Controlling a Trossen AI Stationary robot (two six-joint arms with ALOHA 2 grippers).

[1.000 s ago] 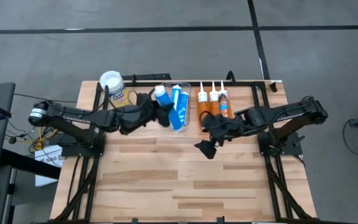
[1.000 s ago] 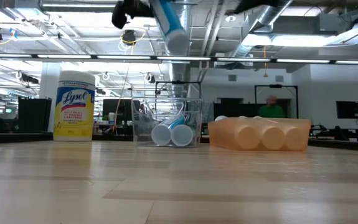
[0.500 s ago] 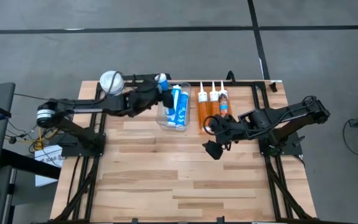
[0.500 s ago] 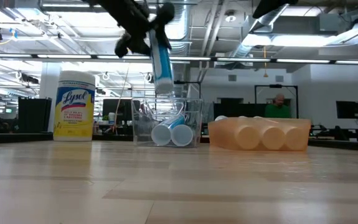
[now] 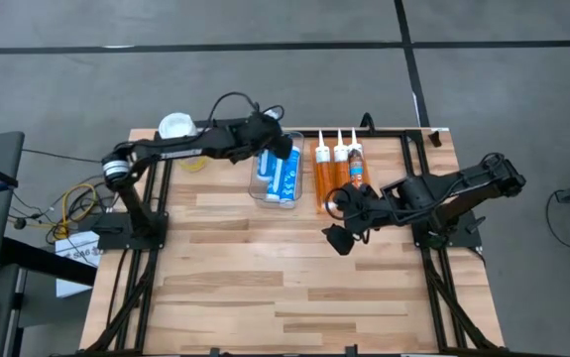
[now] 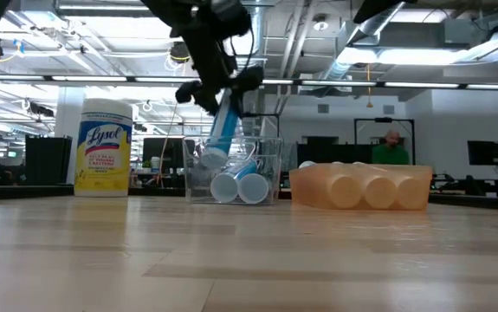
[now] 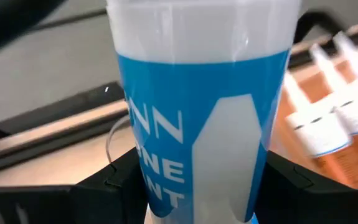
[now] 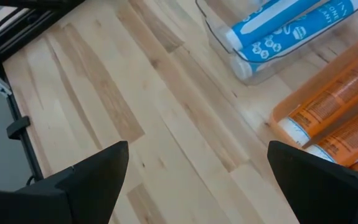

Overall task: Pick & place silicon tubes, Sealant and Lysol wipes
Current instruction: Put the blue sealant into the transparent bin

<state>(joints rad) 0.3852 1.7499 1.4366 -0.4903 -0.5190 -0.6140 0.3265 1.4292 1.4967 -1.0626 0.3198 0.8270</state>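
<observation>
The left gripper [image 5: 277, 146] is reaching over the far end of the clear bin [image 5: 261, 184], its fingers clamped around a blue tube [image 6: 221, 132] that is tilting down into the bin, where two more blue tubes [image 5: 283, 177] are lying side by side. Just beside it, the orange bin [image 5: 321, 183] is holding three orange tubes [image 5: 341, 159] in a row. The Lysol wipes [image 6: 104, 146] canister is standing upright at the table's [image 5: 265, 278] far left corner, well apart from the bins. The right gripper [image 5: 336, 220] is hovering over bare wood near the orange bin, its fingers spread wide and holding nothing.
</observation>
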